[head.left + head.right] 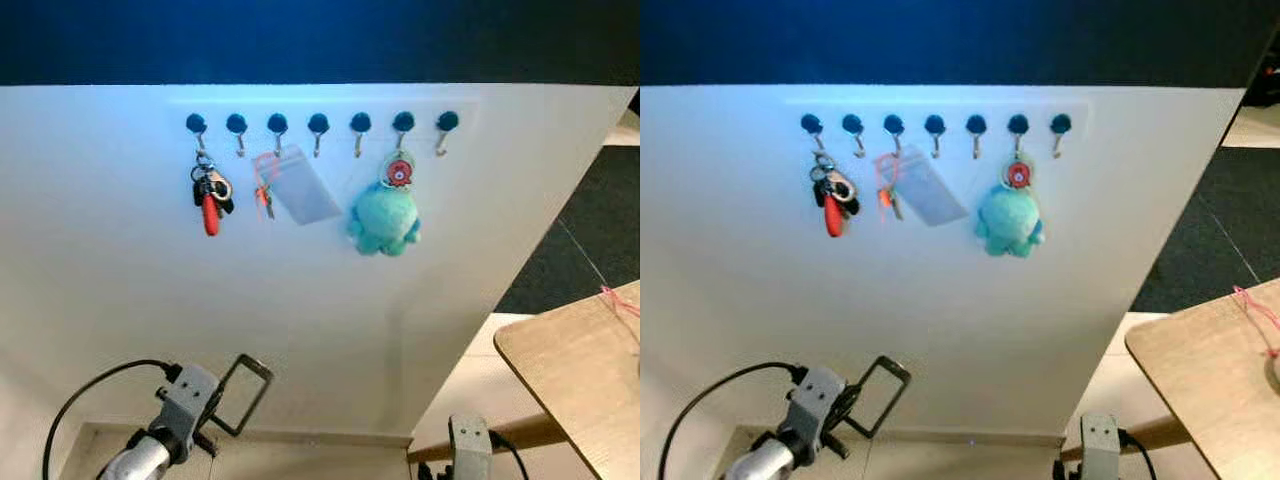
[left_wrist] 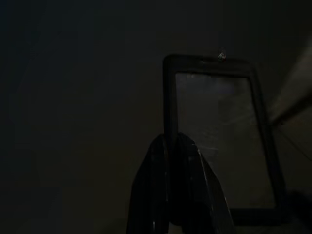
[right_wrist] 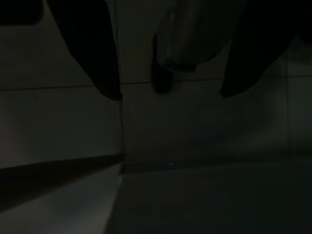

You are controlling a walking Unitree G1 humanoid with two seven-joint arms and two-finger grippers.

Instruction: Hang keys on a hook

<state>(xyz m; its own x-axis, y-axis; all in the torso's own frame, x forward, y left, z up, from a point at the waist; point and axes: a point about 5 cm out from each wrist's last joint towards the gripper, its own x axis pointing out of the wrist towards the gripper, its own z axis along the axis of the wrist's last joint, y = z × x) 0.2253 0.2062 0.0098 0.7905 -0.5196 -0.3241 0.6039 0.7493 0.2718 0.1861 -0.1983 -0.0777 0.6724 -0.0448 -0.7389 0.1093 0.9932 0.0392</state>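
Observation:
A bunch of keys (image 1: pixel 210 195) with a red fob hangs from the leftmost hook (image 1: pixel 197 127) in a row of dark-knobbed hooks on a white panel (image 1: pixel 300 300). Low at the left, well below the keys, is my left gripper (image 1: pixel 245 392). Its fingers are together and hold a black rectangular frame. The dark left wrist view shows the same shut fingers (image 2: pixel 209 61). My right arm (image 1: pixel 470 445) hangs at the bottom edge. The right gripper (image 3: pixel 168 92) is open over the tiled floor.
A clear badge holder (image 1: pixel 300 187) with an orange clip hangs on the third hook, and a teal plush toy (image 1: pixel 385 220) on the sixth. The other hooks, such as the fourth (image 1: pixel 318 128), are bare. A wooden table (image 1: pixel 580 370) juts in at the lower right.

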